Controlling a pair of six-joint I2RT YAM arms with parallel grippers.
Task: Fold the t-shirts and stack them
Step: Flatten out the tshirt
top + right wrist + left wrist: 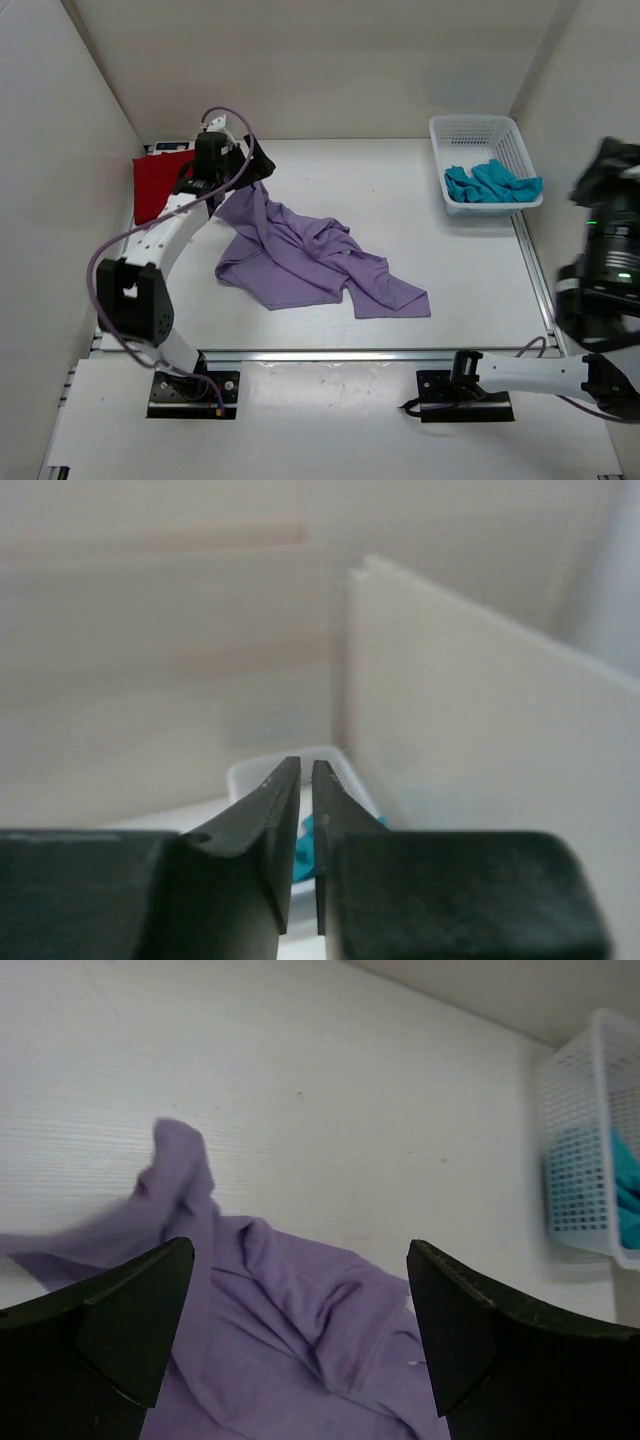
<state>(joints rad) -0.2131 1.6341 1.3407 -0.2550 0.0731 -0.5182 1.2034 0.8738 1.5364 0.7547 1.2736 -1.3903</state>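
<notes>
– Black fingers [120, 1320] fill both bottom corners of the left wrist view. How wide is that pincer?

– As wide as it goes. The left gripper [300, 1245] has nothing between its fingers, and I see nothing touching them. Through the gap the lavender t-shirt [290, 1330] lies rumpled on the white table [350, 1090] underneath. One flap at the left of that view is blurred.

– Where does it sit in the overhead view?

– At the upper left of the frame, at the end of the left arm [170, 235], over the top corner of the lavender shirt. From there the shirt sprawls unfolded down toward the lower centre.

– And the other pincer?

– The right gripper [306, 765] is nearly closed. Only a thin slit shows between its fingers, with nothing in it and nothing touching. From overhead, the right arm [530, 375] is at the right edge, well apart from the lavender shirt.

– The other two shirts?

– The dark red t-shirt [160, 185] lies flat at the far left by the wall, partly behind the left arm and near the lavender one. I cannot tell whether they touch. The teal t-shirt [490, 183] is bunched inside the white mesh basket [470, 122] at the upper right.
</notes>
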